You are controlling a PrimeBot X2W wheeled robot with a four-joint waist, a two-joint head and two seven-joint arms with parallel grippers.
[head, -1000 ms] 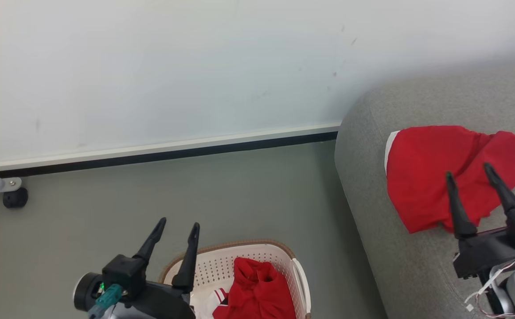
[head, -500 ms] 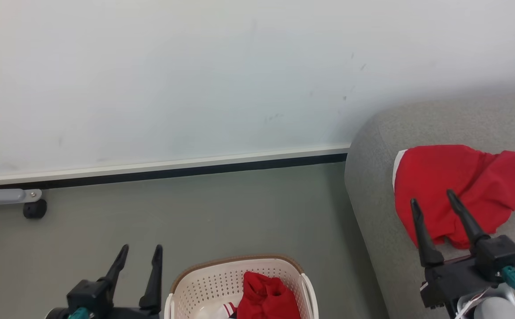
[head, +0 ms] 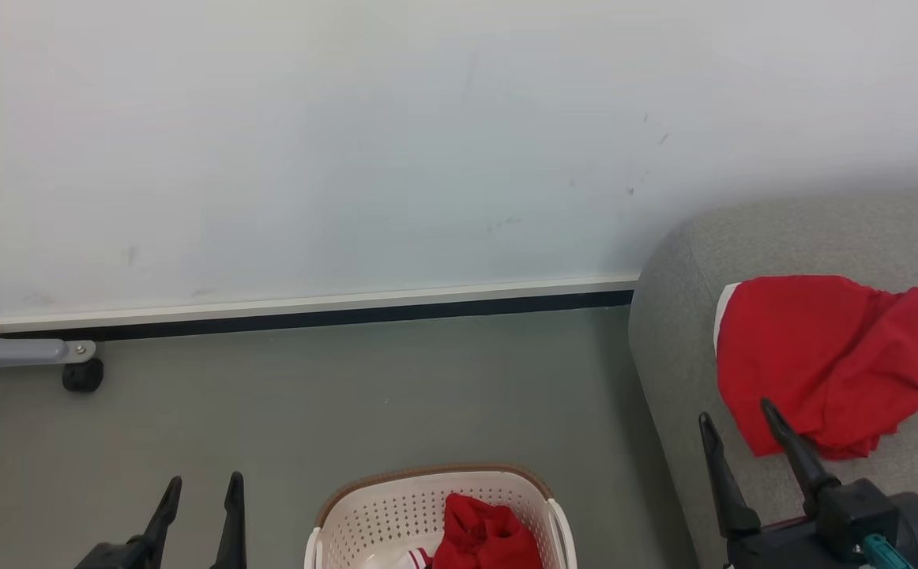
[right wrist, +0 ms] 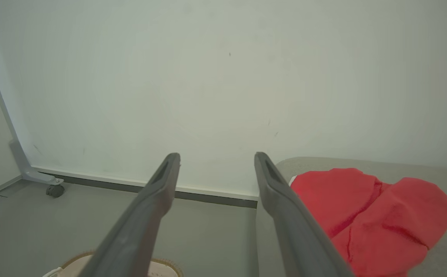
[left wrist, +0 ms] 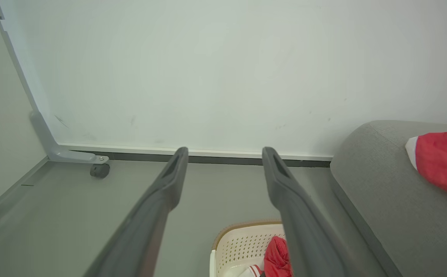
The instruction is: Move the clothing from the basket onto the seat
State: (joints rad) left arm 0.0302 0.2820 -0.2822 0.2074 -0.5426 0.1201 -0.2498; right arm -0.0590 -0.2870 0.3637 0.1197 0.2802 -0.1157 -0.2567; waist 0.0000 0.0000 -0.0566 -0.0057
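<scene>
One red garment (head: 822, 359) with a white edge lies spread on the grey seat (head: 688, 316) at the right; it shows too as the garment (right wrist: 369, 215) on the seat (left wrist: 381, 192). The other red garment (head: 487, 537) sits crumpled in the cream basket (head: 372, 521) at the bottom centre, also visible as the basket (left wrist: 239, 242). My right gripper (head: 735, 415) is open and empty, hanging just in front of the garment on the seat. At the lower left my left gripper (head: 202, 486) stands open and empty, left of the basket.
A white wall with a dark baseboard (head: 309, 320) runs behind the grey floor. A grey frame leg with a black caster (head: 81, 375) stands at the far left. Bare floor lies between the basket and the wall.
The camera has tilted, shifting the whole picture down and right. Both grippers have drawn back toward the bottom edge; the right one, open, has left the garment on the seat.
</scene>
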